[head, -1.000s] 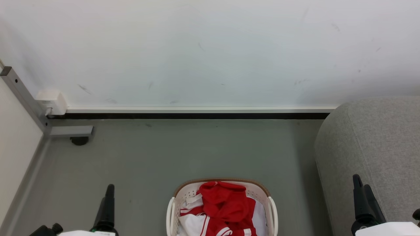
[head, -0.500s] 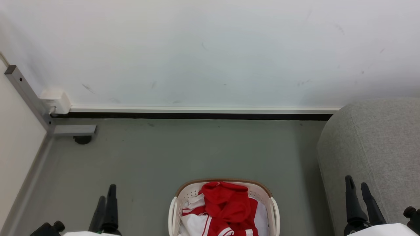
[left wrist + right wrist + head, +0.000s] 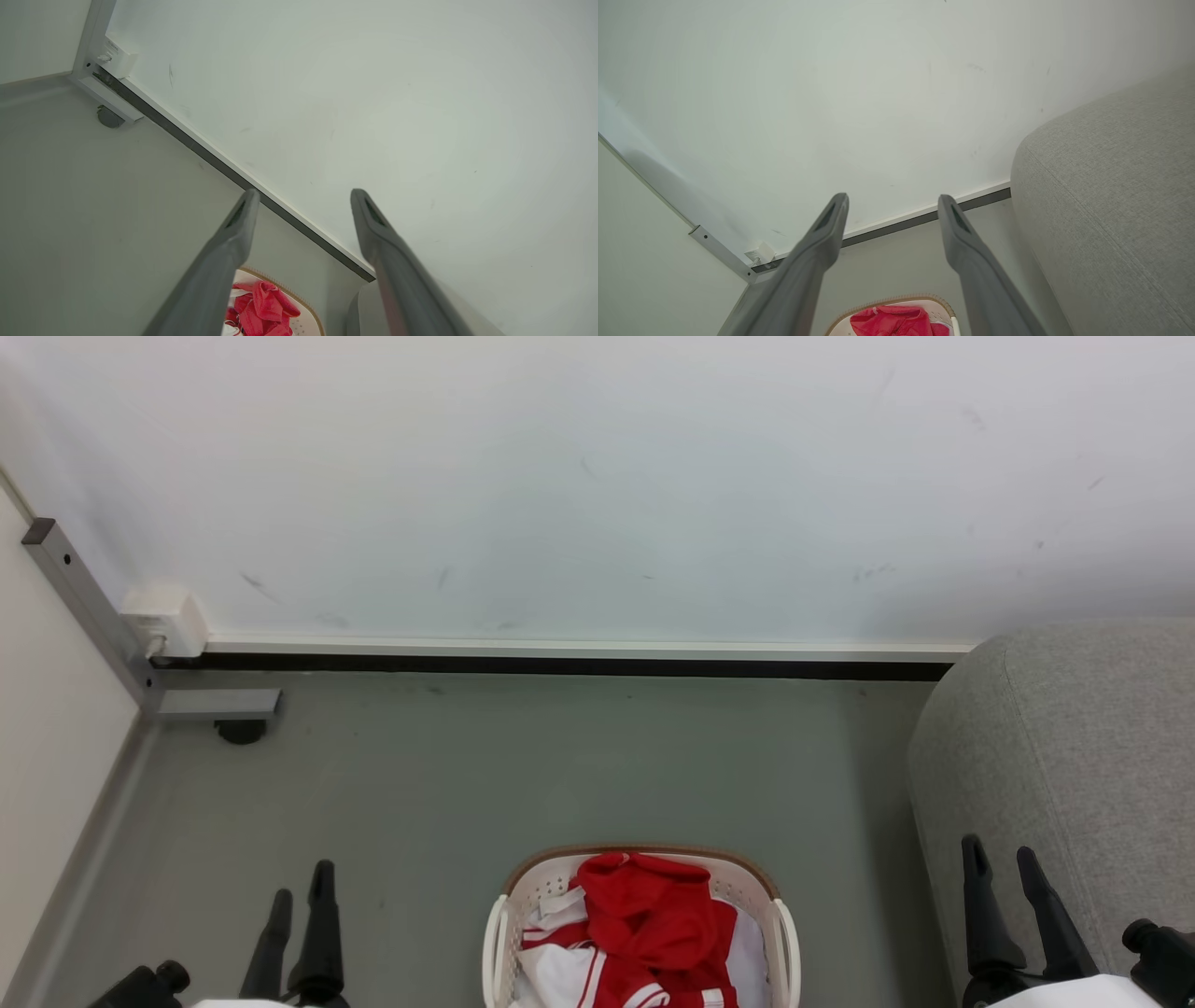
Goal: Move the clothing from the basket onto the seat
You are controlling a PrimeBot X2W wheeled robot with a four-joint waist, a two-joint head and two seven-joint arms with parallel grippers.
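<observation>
Now both of our claws stand with their fingers apart and nothing between them. Our left gripper [image 3: 302, 885] sits low on the left over the dull grey-green floor [image 3: 560, 765]. Our right gripper [image 3: 999, 851] sits low on the right, in front of the sofa's rounded end.

A second ago our left claw showed almost edge-on, as one dark finger, and the right one's two fingers partly overlapped. Since then both wrists have turned so that two separate fingers show, though the spread itself is unchanged. The whole head view has also slid a little, which we read as our own head or waist moving, not the things.

Between the claws stands the oval white perforated plastic basket [image 3: 532, 896] with its brown woven-look rim. The red and white sports clothing [image 3: 644, 915] lies heaped inside it, touched by neither claw. Just to the basket's right is the large grey fabric-upholstered sofa [image 3: 1074, 728], bare where we can see it.

We judge the task is barely begun. The arms are being readied, and a reach down into the basket comes next.
</observation>
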